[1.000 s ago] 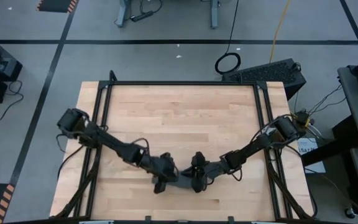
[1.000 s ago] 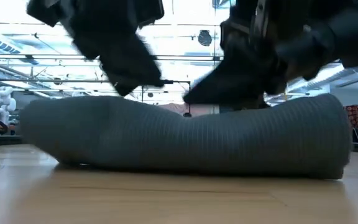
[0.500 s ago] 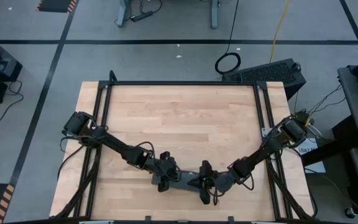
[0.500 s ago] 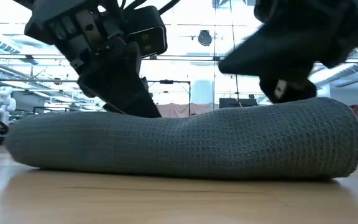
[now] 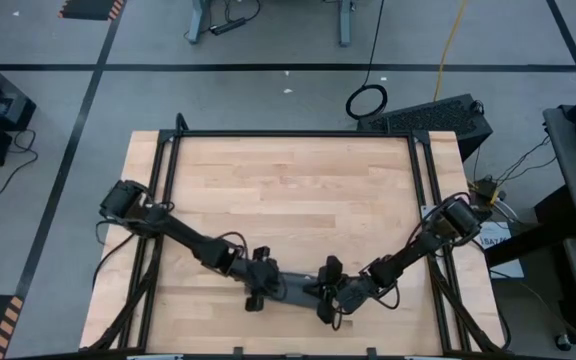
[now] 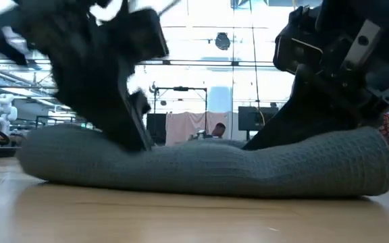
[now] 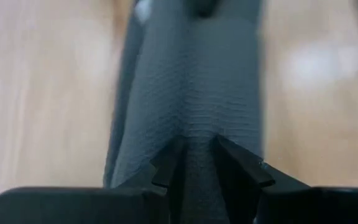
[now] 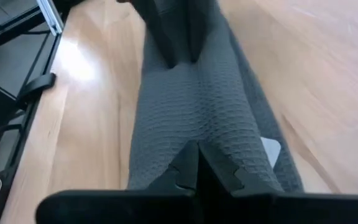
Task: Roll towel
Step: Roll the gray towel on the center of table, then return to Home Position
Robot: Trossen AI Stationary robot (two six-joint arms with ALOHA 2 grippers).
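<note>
Dark grey waffle-weave rolled towel (image 6: 208,165), near edge of light wooden table (image 5: 298,190) | left gripper (image 7: 194,163) part open at the towel | right gripper (image 8: 199,163) closed, pressing towel

The towel (image 6: 208,165) is soft dark grey cloth, matt, with a fine waffle weave that shows as small ridged cells in the lower middle of the frame; the table (image 5: 298,190) is pale wood in planks, smooth, with a mild sheen where light falls; its frame (image 5: 293,134) along the upper edge looks like black metal, matt; the fingers (image 7: 166,165) look like dark matt plastic.
</note>
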